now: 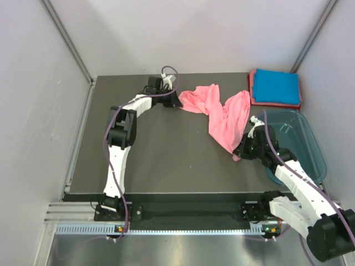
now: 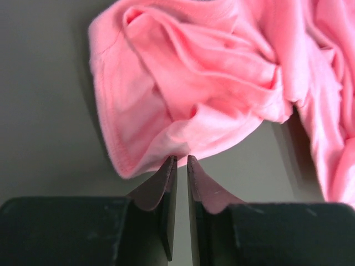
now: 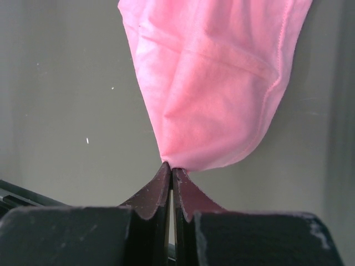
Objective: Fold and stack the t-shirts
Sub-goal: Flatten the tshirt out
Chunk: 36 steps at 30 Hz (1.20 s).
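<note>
A salmon-pink t-shirt [image 1: 222, 113] lies crumpled across the back right of the dark table [image 1: 166, 160]. My left gripper [image 1: 176, 101] is at the shirt's left end. In the left wrist view its jaws [image 2: 182, 159] stand a hair apart, and the cloth's edge lies loose just beyond their tips. My right gripper [image 1: 239, 151] is shut on the shirt's near end, and the pink cloth [image 3: 216, 83] fans out from its tips [image 3: 171, 168]. A folded bright blue t-shirt [image 1: 275, 86] lies on a folded reddish-pink one [image 1: 277, 105] at the back right corner.
A translucent teal plastic tub [image 1: 310, 144] sits at the table's right edge, close beside the right arm. Grey walls enclose the table on the left, back and right.
</note>
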### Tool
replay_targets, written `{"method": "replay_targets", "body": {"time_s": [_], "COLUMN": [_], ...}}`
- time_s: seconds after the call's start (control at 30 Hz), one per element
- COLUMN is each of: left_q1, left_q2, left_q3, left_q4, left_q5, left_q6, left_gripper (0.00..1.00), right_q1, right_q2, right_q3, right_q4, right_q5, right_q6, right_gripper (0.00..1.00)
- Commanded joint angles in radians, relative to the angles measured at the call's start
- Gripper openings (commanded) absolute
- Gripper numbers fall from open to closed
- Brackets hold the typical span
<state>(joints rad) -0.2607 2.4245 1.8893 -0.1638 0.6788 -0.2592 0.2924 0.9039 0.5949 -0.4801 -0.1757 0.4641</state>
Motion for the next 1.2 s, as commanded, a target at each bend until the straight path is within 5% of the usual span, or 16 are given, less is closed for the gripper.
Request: {"method": "replay_targets", "body": {"time_s": [0.0,0.07,0.1,0.2,0.8,0.93,0.97,1.0,1.03,1.17], "left_q1": [0.001,0.001,0.001,0.001,-0.005,-0.005,-0.005,-0.003,0.001,0.034], "left_q2": [-0.082,-0.131,-0.148,-0.171,0.060,0.048,0.036,-0.003,-0.030,-0.223], "left_q3": [-0.051,-0.082,-0.102,-0.081,0.185,0.159,0.127,0.102,0.044,-0.169], "left_q4": [0.047,0.072,0.075,0.054,-0.025,-0.051,-0.054,-0.054,-0.069,-0.109], "left_q5": [-0.054,-0.085,-0.106,-0.113,-0.047,-0.039,-0.041,-0.071,-0.103,-0.321], "left_q6": [0.026,0.043,0.051,0.086,0.046,0.041,0.044,0.043,0.043,-0.007], "left_gripper": [0.18,0.28,0.46,0.56,0.58,0.47,0.36,0.13,0.04,0.00], "right_q1": [0.008,0.007,0.007,0.005,0.007,0.007,0.007,0.008,0.008,0.007], "right_q2": [-0.040,-0.057,-0.059,-0.062,-0.011,-0.019,-0.020,-0.020,-0.016,0.018], "right_q3": [-0.012,-0.014,-0.014,-0.009,0.037,0.043,0.042,0.042,0.040,0.020], "right_q4": [0.014,0.008,0.003,-0.002,0.008,0.003,0.003,0.006,0.011,0.044], "right_q5": [0.002,0.005,0.005,0.008,0.005,0.007,0.008,0.013,0.015,0.028], "right_q6": [0.005,0.007,0.007,0.001,-0.022,-0.021,-0.021,-0.021,-0.021,-0.024], "right_gripper": [0.00,0.00,0.00,0.00,0.00,0.00,0.00,0.00,0.00,0.00]}}
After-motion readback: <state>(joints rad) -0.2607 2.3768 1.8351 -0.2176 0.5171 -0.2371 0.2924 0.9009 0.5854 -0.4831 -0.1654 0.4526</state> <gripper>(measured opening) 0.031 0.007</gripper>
